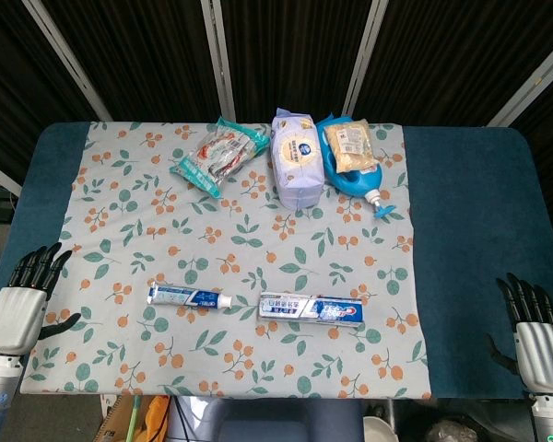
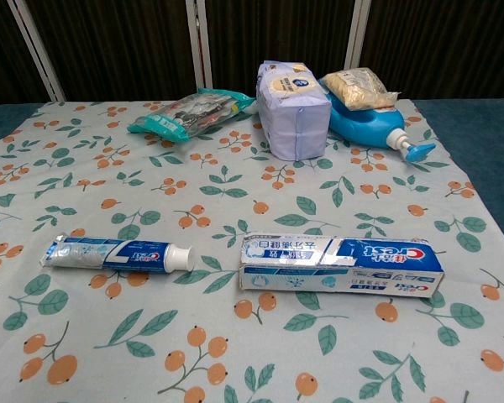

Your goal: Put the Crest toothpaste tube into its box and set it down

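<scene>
The dark blue felt-like table (image 1: 470,239) stretches wide, and over most of it lies a pale cloth printed with green leaves and orange berries (image 1: 166,239), flat and smooth, its right edge stopping short of the right hand's side. The left hand (image 1: 23,299), silver-backed with black fingers, hangs off the table's near left corner, fingers spread and holding nothing. The right hand (image 1: 533,331) mirrors it at the near right corner over bare blue surface, fingers apart, empty as well. Only the head view shows either hand; the chest view sees neither.

Far from both hands, along the back of the cloth, sits a soft lavender pack of wipes (image 1: 295,157), a blue plastic pump bottle (image 2: 365,126) lying on its side with a tan snack packet (image 2: 359,86) resting on it, and a crinkly teal snack bag (image 1: 219,155).

Nearer, between the two hands, the long rectangular blue-and-white Crest cardboard box (image 2: 340,264) lies flat, closer to the right hand. Just beside its left end, apart from it, lies the blue-and-white Crest toothpaste tube (image 2: 118,253), white cap pointing at the box. The chest view reads the Crest lettering plainly. Open cloth surrounds both on every side.
</scene>
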`<state>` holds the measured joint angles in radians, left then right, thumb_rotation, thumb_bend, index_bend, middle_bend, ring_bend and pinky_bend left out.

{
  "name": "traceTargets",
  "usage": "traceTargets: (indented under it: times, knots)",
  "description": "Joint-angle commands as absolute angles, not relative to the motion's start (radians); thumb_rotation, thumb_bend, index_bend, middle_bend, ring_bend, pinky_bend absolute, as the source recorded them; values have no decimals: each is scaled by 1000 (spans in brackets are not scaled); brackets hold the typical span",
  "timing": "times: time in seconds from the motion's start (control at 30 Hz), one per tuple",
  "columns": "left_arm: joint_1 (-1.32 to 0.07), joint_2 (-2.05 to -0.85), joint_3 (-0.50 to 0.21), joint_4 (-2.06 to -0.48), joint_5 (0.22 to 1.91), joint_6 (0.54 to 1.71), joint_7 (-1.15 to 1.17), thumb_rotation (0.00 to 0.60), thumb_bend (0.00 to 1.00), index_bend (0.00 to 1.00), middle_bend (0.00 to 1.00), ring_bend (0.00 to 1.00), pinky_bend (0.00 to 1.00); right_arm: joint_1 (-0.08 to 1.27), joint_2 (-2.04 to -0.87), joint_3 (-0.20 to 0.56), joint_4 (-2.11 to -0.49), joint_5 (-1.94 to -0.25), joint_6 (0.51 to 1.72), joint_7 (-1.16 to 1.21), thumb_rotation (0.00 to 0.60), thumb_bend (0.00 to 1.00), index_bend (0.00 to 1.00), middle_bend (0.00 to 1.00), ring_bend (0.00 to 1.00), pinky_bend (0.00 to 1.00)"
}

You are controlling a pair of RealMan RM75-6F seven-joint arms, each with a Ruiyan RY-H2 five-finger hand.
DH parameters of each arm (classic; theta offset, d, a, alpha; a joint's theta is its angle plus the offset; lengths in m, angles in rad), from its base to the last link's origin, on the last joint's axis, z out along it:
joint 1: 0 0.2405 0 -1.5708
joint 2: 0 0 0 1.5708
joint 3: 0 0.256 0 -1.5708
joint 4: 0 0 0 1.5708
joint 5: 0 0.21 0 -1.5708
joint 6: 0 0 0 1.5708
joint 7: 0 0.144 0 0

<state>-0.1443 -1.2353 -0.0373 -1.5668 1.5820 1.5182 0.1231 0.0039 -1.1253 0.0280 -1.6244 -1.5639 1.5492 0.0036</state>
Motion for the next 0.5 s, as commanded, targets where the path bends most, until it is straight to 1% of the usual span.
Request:
traceTargets:
  times: [0.03,0.5]
  knots:
    - [-144,-1235,-37,-1567,1582,1518,123,600,0,0,0,16,77,4,-1125,28,-1624,-1564,1549,4,600,339,0,0,0,26]
    - [-147,-1238,-37,-1563,1581,1514,123,600,0,0,0,15,77,4,-1125,24,-1632,-1570,1549,-1,600,339,0,0,0,26]
